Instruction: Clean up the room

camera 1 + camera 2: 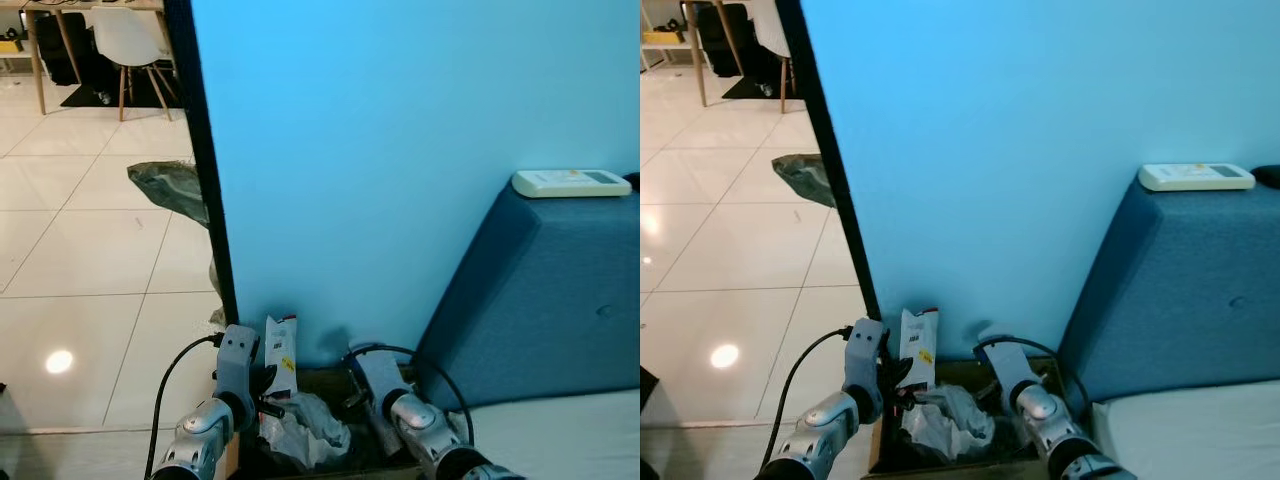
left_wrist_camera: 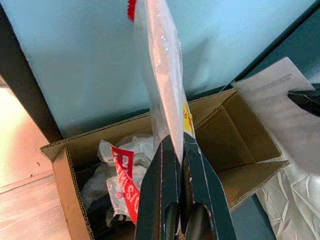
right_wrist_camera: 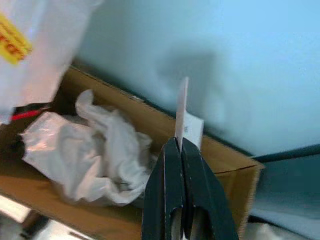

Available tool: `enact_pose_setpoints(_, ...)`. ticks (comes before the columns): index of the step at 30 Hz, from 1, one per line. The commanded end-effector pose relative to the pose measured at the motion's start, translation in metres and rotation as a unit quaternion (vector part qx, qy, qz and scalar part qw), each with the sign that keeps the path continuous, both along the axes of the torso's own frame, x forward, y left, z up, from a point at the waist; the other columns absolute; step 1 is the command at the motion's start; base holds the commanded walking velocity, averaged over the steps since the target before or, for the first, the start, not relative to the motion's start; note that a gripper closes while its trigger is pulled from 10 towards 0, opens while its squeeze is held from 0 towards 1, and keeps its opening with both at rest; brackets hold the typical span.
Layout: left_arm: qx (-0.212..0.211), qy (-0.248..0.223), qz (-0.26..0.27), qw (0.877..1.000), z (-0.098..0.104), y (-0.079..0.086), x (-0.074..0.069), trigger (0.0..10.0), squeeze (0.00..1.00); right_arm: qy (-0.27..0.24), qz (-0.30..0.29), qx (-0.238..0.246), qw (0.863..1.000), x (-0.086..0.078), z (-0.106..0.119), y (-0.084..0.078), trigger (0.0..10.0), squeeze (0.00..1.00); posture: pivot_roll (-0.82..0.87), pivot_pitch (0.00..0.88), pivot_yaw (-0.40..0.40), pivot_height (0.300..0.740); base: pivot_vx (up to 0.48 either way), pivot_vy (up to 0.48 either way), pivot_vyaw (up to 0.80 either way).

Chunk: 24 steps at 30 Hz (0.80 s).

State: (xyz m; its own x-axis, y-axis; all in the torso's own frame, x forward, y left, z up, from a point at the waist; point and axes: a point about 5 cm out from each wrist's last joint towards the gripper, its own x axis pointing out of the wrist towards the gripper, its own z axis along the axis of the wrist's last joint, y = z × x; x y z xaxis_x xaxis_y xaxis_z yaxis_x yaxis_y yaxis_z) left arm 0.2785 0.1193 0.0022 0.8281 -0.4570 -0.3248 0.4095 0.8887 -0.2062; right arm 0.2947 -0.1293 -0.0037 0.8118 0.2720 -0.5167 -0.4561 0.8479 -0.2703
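A brown cardboard box (image 2: 235, 125) sits on the floor against the blue wall, holding crumpled white plastic (image 1: 305, 425). My left gripper (image 2: 177, 150) is shut on a clear plastic wrapper (image 1: 281, 355) with red and yellow print, held upright over the box's left side. My right gripper (image 3: 179, 150) is shut on a thin white paper card (image 3: 186, 122), edge-on, over the box's right side. In the head views both wrists (image 1: 235, 370) hang just above the box.
A blue sofa (image 1: 540, 300) stands to the right with a white remote (image 1: 570, 182) on its arm. A dark post (image 1: 205, 160) edges the blue wall. A grey-green plastic bag (image 1: 170, 188) lies on the tiled floor behind it. A white chair (image 1: 130, 45) stands far back.
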Motion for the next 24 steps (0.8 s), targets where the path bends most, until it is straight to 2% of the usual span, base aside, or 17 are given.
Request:
enact_pose_setpoints(1,-0.004,-0.004,-0.001,1.0,-0.001,0.002,-0.002,10.0,0.0,0.006,0.008,-0.019,1.0,-0.001,-0.002,0.001,10.0,0.0,0.02,0.032,-0.046,0.732,0.0,0.0,0.0)
enact_pose_setpoints(3,-0.004,-0.016,-0.01,1.0,0.002,0.003,-0.005,10.0,0.0,-0.032,0.022,-0.035,0.999,0.013,0.013,0.006,10.0,0.0,0.04,0.063,-0.05,0.732,0.0,0.0,0.0)
enact_pose_setpoints(6,0.002,-0.024,-0.015,1.0,0.002,0.006,-0.009,10.0,0.0,-0.051,0.029,-0.055,0.997,0.021,0.021,0.008,10.0,0.0,0.06,0.09,-0.052,0.732,0.0,0.0,0.0)
enact_pose_setpoints(9,0.003,-0.029,-0.016,0.999,0.003,0.01,-0.013,10.0,0.0,-0.058,0.024,-0.056,0.996,0.026,0.026,0.009,10.0,0.0,0.07,0.112,-0.052,0.732,0.0,0.0,0.0)
enact_pose_setpoints(14,0.001,-0.033,-0.015,0.999,0.004,0.012,-0.016,10.0,0.0,-0.064,0.02,-0.061,0.996,0.029,0.029,0.009,10.0,0.0,0.07,0.112,-0.052,0.732,0.0,0.0,0.0)
enact_pose_setpoints(16,0.0,-0.035,-0.015,0.999,0.005,0.014,-0.019,10.0,0.0,-0.067,0.022,-0.063,0.996,0.03,0.03,0.01,10.0,0.0,0.09,0.14,-0.05,0.732,0.0,0.0,0.0)
enact_pose_setpoints(17,0.0,-0.036,-0.015,0.999,0.005,0.015,-0.021,10.0,0.0,-0.068,0.023,-0.065,0.995,0.03,0.031,0.01,10.0,0.0,0.09,0.147,-0.05,0.732,0.0,0.0,0.0)
enact_pose_setpoints(18,-0.005,-0.043,-0.017,0.999,0.009,0.017,-0.029,10.0,0.0,-0.067,0.019,-0.073,0.995,0.031,0.031,0.009,10.0,0.0,0.12,0.226,-0.03,0.732,0.0,0.0,0.0)
enact_pose_setpoints(20,-0.011,-0.051,-0.02,0.998,0.015,0.019,-0.039,10.0,0.0,-0.066,0.013,-0.083,0.994,0.032,0.031,0.008,10.0,0.0,0.12,0.23,-0.03,0.732,0.0,0.0,0.0)
enact_pose_setpoints(21,-0.011,-0.051,-0.02,0.998,0.015,0.019,-0.039,10.0,0.0,-0.066,0.013,-0.083,0.994,0.032,0.031,0.008,10.0,0.0,0.12,0.23,-0.03,0.732,0.0,0.0,0.0)
enact_pose_setpoints(22,-0.015,-0.057,-0.022,0.998,0.019,0.017,-0.04,10.0,0.0,-0.064,0.011,-0.089,0.994,0.032,0.031,0.006,10.0,0.05,0.13,0.234,-0.028,0.732,0.0,0.0,0.0)
enact_pose_setpoints(23,-0.025,-0.065,-0.027,0.997,0.026,0.012,-0.038,10.0,0.0,-0.063,0.007,-0.096,0.993,0.032,0.031,0.003,10.0,0.51,0.14,0.239,-0.026,0.732,0.0,0.0,0.0)
enact_pose_setpoints(24,-0.025,-0.065,-0.027,0.997,0.026,0.012,-0.038,10.0,0.0,-0.063,0.007,-0.096,0.993,0.032,0.031,0.003,10.0,0.51,0.14,0.239,-0.026,0.732,0.0,0.0,0.0)
